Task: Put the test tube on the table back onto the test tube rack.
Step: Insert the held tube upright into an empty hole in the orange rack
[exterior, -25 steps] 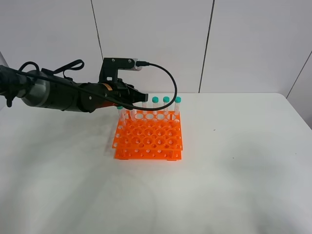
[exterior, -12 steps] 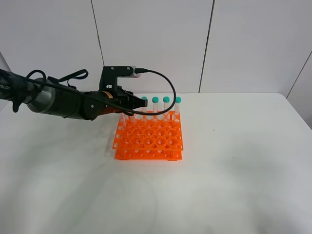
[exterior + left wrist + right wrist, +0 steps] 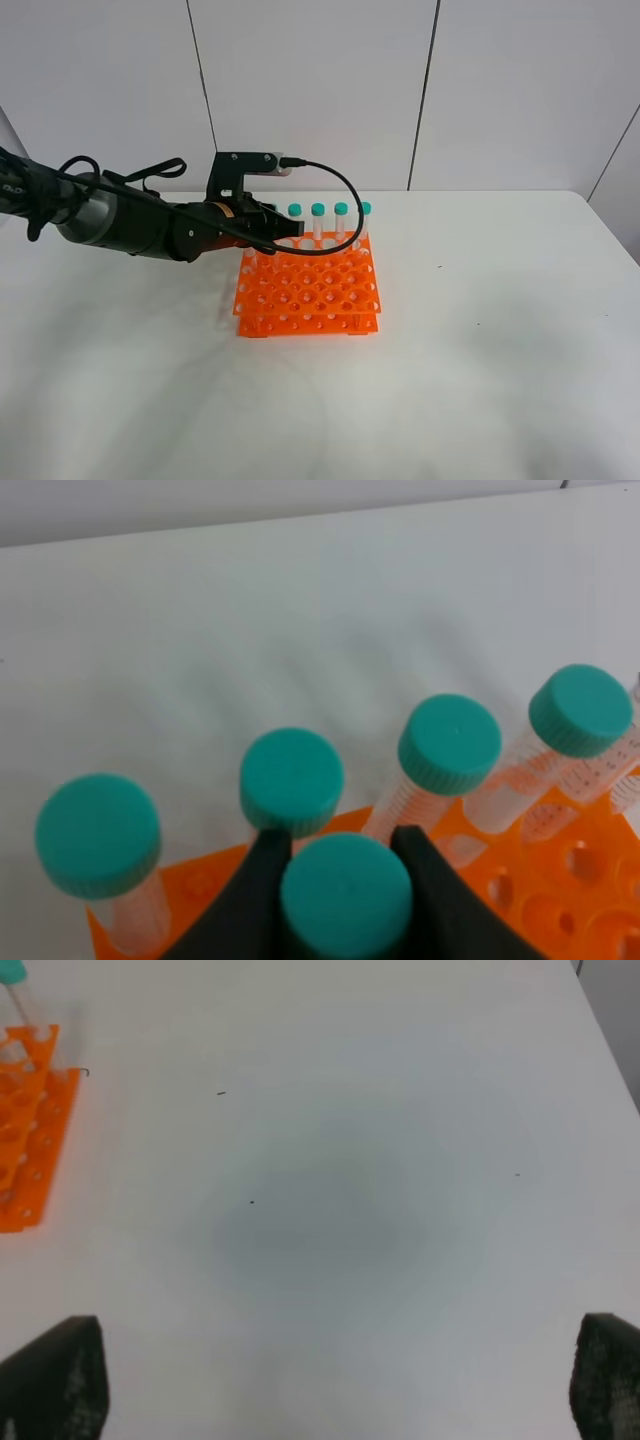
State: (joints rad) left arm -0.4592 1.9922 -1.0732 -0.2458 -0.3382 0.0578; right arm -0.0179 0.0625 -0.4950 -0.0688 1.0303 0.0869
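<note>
The orange test tube rack (image 3: 307,285) stands on the white table (image 3: 480,330). Several teal-capped tubes (image 3: 341,210) stand in its back row. My left gripper (image 3: 283,228) is over the rack's back left corner. In the left wrist view its black fingers (image 3: 248,895) are shut on the teal cap of the test tube (image 3: 345,898), which is upright just in front of the back-row tubes (image 3: 450,743). The tube's lower end is hidden. My right gripper (image 3: 330,1385) is open and empty over bare table, with the rack's edge (image 3: 25,1130) off to one side.
The white wall stands close behind the rack. The left arm's black cable (image 3: 345,180) loops above the back-row tubes. The rack's front rows (image 3: 305,305) hold no tubes.
My left gripper has lowered with the tube, uncovering a fourth cap in the back row. The rack has shifted a little toward the front.
</note>
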